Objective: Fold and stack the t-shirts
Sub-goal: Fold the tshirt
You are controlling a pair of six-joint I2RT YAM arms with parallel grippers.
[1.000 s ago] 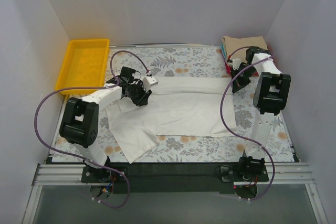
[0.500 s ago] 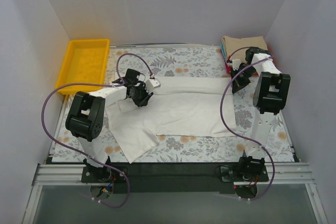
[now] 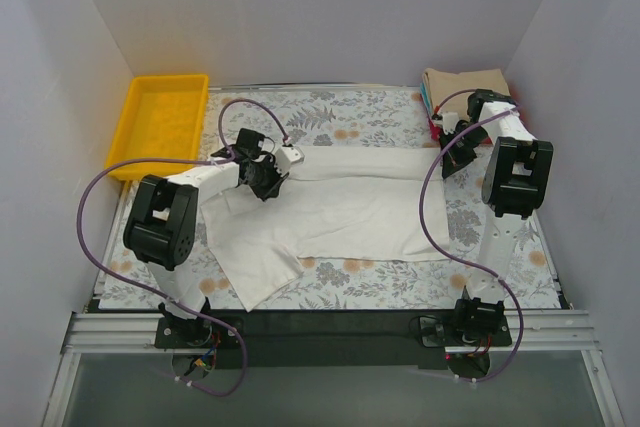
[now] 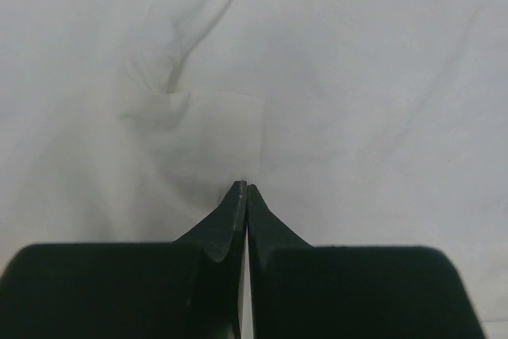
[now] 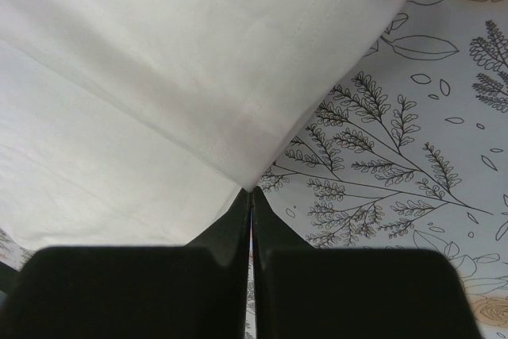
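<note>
- Over the table, from above, a soft plain white t-shirt [image 3: 350, 212] lies spread across the middle of the floral-patterned table cover [image 3: 340, 117]. Its far edge is turned over into a narrow band, and one sleeve sticks out towards the near left.
- At the far-right corner sits a stack of folded shirts [image 3: 465, 82], a flat tan rectangle on top with teal and red edges showing beneath. I judge those finished, while the white t-shirt is only at its first fold.
- A yellow rectangular plastic tray [image 3: 168, 79] stands at the far left, off the cloth.
- From the same view, the left gripper [image 3: 272, 175] is down on the far-left part of the white t-shirt, and the right gripper [image 3: 447, 155] is at its far-right corner, just near of the stack.
- On the left wrist view, the left gripper [image 4: 244, 188] has its jaws pressed together with the tips sunk into the white t-shirt [image 4: 341, 77], which fills the frame. It appears to pinch a thin bit of cloth, with a small pucker just beyond the tips.
- On the right wrist view, the right gripper [image 5: 251, 190] is clamped on the hemmed corner of the white t-shirt [image 5: 159, 77]. The cloth lies around the tips, down on the table cover [image 5: 413, 140].
- Left to do, by my reading: carry this fold through, fold in the sleeves, halve the shirt, then set it on the stack.
</note>
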